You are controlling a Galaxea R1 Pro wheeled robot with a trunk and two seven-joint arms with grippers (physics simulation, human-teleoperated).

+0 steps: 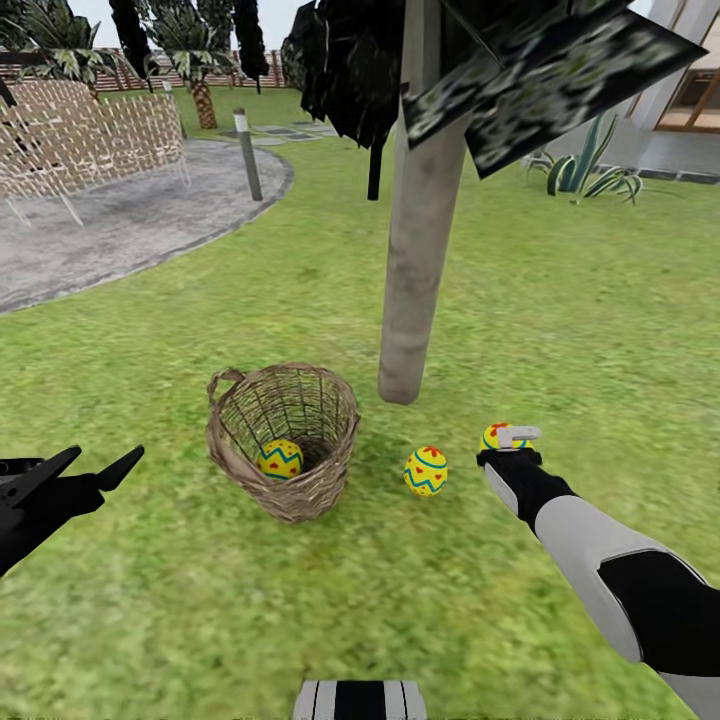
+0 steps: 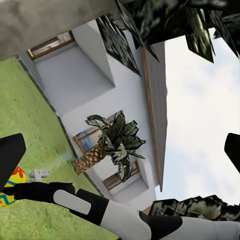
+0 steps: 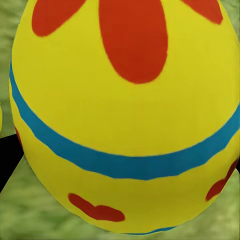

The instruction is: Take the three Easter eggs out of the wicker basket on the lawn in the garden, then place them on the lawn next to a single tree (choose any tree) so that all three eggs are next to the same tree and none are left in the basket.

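The brown wicker basket (image 1: 300,497) stands on the lawn (image 1: 560,320), left of the tree trunk (image 1: 415,250). One yellow Easter egg (image 1: 281,459) lies inside the basket. A second egg (image 1: 426,471) rests on the grass right of the basket, in front of the trunk. My right gripper (image 1: 508,447) is down at grass level right of the trunk, shut on the third egg (image 1: 494,434); that egg (image 3: 125,120) looms close between the black fingers (image 3: 5,170). It also shows as an egg (image 2: 11,189) in the left wrist view. My left gripper (image 1: 92,466) hangs open left of the basket, holding nothing.
A grey paved patio (image 1: 120,230) with pale lattice wicker chairs (image 1: 90,140) lies at the back left, with a short grey post (image 1: 248,155) at its edge. A spiky plant (image 1: 590,175) and the white house (image 1: 680,100) are at the back right. Dark leaves (image 1: 560,70) hang overhead.
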